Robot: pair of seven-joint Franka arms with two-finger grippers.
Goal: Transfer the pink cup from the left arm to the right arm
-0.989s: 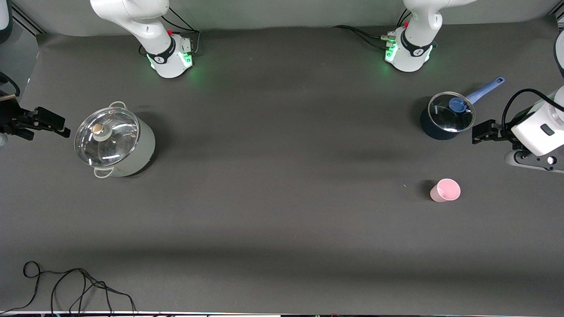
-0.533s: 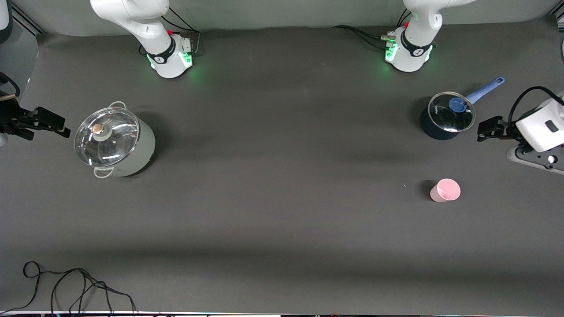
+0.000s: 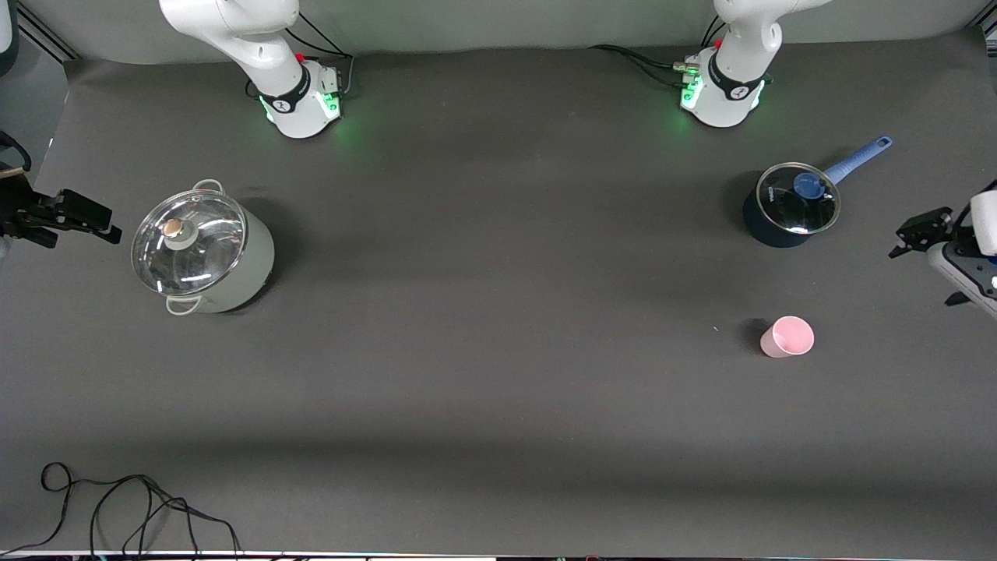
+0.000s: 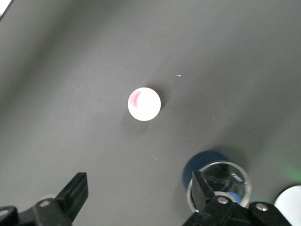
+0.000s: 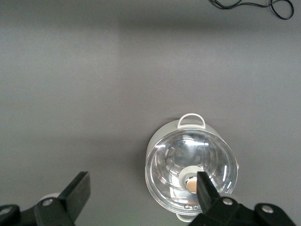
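Standing upright on the dark surface (image 3: 498,374), the pink cup (image 3: 787,336) has its open mouth facing up and nothing touches it. It sits toward the left arm's end of the surface, nearer to the front camera than the small dark blue saucepan (image 3: 788,204), which wears a glass lid and has a blue handle. In the left wrist view the pink cup (image 4: 144,104) shows as a pale round rim on bare surface, apart from the saucepan (image 4: 218,181).

The left pincer (image 3: 919,232) hangs in the air at the left arm's end of the surface, well apart from the cup and beside the saucepan. Its fingers (image 4: 76,193) are spread wide with nothing between them.

The right pincer (image 3: 78,218) hangs at the right arm's end of the surface, just beside the large pale pot (image 3: 204,248) with its glass lid and two loop handles. Its fingers (image 5: 79,189) are also spread apart and empty, and the pot (image 5: 191,169) lies under that wrist camera.

A black cable (image 3: 125,499) lies coiled on the surface near the front camera, at the right arm's end.
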